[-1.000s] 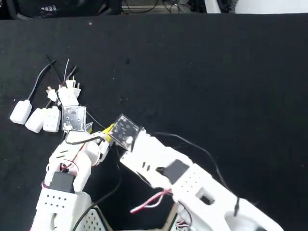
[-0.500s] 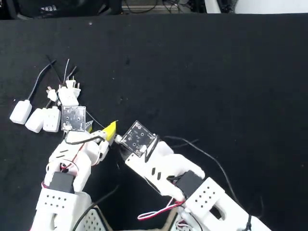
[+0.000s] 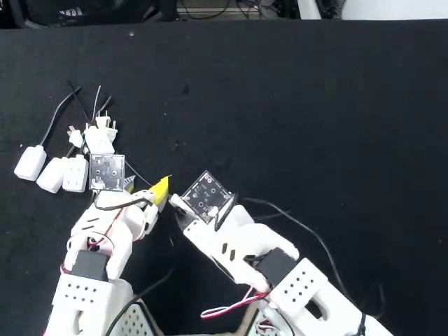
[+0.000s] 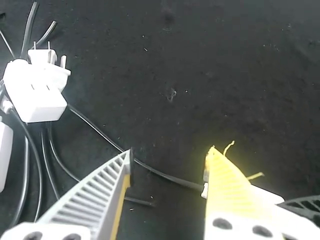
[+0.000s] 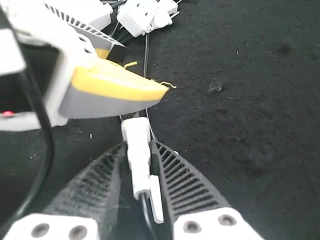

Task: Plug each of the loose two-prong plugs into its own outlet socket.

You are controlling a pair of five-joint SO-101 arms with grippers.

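Well, the right gripper (image 5: 139,146) has its two black fingers (image 5: 182,175) clenched on a white plug (image 5: 136,162), which lies lengthwise between them. That wrist view makes the grip plain. From above, the arm's wrist board covers most of it, and just the plug's tip pokes out at the lower left of centre. A thin black cable (image 5: 146,50) runs from the plug toward the white sockets (image 5: 140,12) beyond. The left arm's yellow finger (image 5: 120,85) hangs just beside the plug.

The left gripper (image 4: 169,152) is spread wide and holds nothing. The cable crosses the table (image 4: 240,60) between its grey and yellow fingers. Its own view also shows a pronged white block (image 4: 35,90) off to one side. In the high view the sockets sit bunched at the left of the frame, just above the left gripper, with short black leads fanning toward the upper left.
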